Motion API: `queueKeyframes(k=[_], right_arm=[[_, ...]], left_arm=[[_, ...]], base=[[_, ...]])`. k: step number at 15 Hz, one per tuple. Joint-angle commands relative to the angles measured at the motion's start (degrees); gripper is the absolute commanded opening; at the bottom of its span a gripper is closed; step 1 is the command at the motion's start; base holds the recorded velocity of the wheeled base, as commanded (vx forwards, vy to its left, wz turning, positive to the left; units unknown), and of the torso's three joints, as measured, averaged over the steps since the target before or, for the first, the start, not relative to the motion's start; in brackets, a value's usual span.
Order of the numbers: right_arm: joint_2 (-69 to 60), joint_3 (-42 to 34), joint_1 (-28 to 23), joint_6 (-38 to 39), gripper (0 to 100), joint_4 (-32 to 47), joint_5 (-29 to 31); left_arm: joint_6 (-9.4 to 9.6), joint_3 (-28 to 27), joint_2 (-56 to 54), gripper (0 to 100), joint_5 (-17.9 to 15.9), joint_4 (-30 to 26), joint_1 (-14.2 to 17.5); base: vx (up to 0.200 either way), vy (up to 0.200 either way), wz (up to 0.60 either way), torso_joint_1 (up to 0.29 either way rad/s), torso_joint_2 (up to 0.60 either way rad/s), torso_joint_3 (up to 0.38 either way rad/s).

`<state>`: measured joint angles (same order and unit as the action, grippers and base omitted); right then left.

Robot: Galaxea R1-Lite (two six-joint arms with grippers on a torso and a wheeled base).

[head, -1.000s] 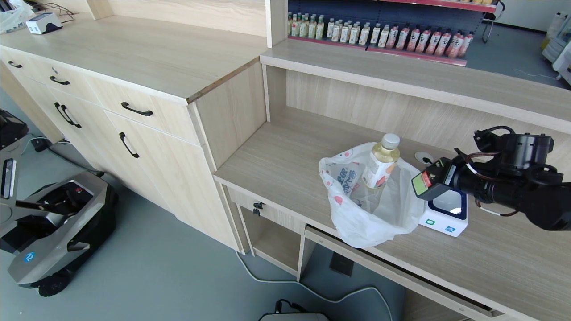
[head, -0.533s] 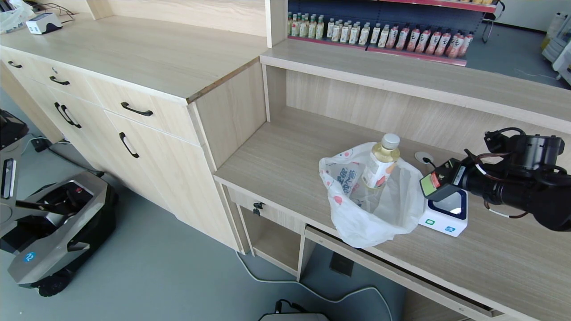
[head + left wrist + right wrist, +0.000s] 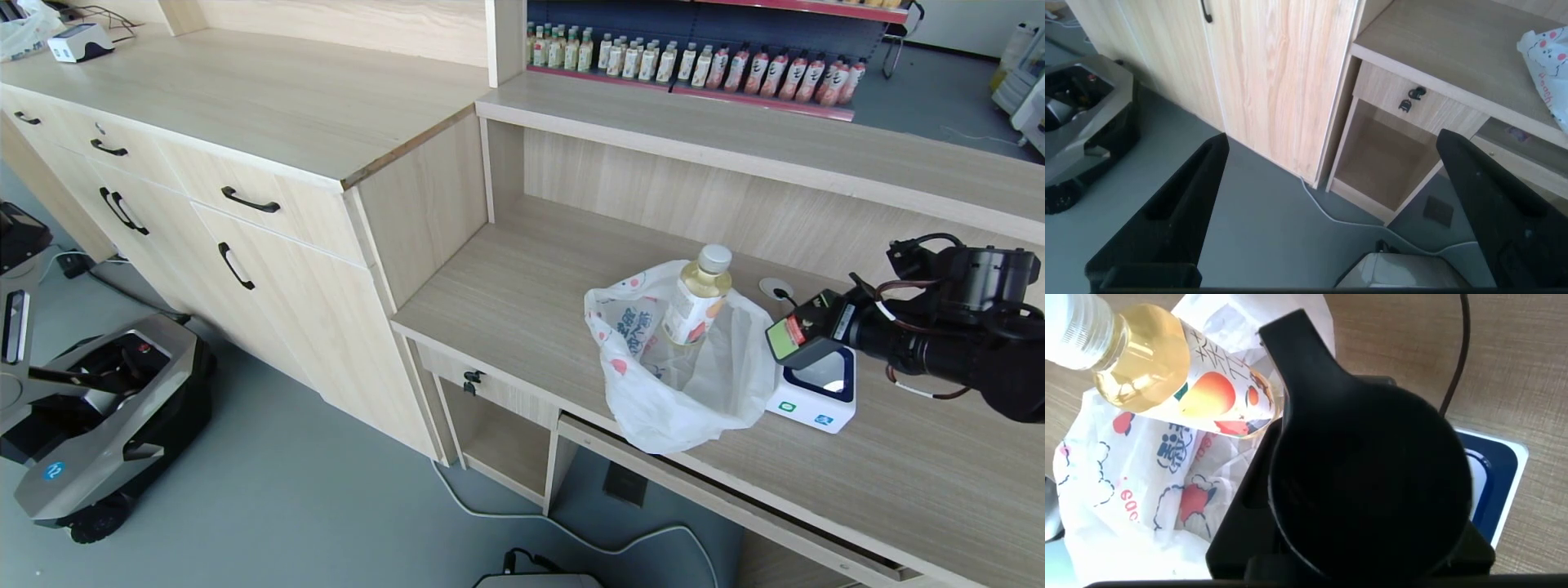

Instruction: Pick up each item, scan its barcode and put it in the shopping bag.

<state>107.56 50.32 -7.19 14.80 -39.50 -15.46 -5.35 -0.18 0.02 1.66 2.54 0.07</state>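
Right gripper (image 3: pixel 804 333) clamps a dark item (image 3: pixel 1372 482) just above the scanner (image 3: pixel 816 404), right of the shopping bag (image 3: pixel 653 408) with a bottle (image 3: pixel 694 306) inside. Tilt barcode face toward scanner window, hold steady before bagging.

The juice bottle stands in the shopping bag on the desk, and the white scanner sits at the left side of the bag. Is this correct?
Not quite. The juice bottle does stand in the shopping bag, but the white scanner sits at the right side of the bag, not the left. The head view shows this.
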Motion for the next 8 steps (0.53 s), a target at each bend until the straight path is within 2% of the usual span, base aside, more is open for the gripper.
queueKeyframes(k=[1,6,8], right_arm=[[-1.47,-0.49,-0.01,-0.12,0,0.65,0.08],[-4.64,-1.10,-0.01,-0.39,0,2.94,0.16],[-5.96,-1.46,-0.01,-4.08,0,2.94,0.25]], left_arm=[[-0.01,0.01,-0.02,100,0.01,0.01,0.01],[-0.01,0.01,-0.02,100,0.01,0.01,0.01],[-0.01,0.01,-0.02,100,0.01,0.01,0.01]], base=[[0.000,0.000,0.00,0.000,0.00,0.000],[0.000,0.000,0.00,0.000,0.00,0.000],[0.000,0.000,0.00,0.000,0.00,0.000]])
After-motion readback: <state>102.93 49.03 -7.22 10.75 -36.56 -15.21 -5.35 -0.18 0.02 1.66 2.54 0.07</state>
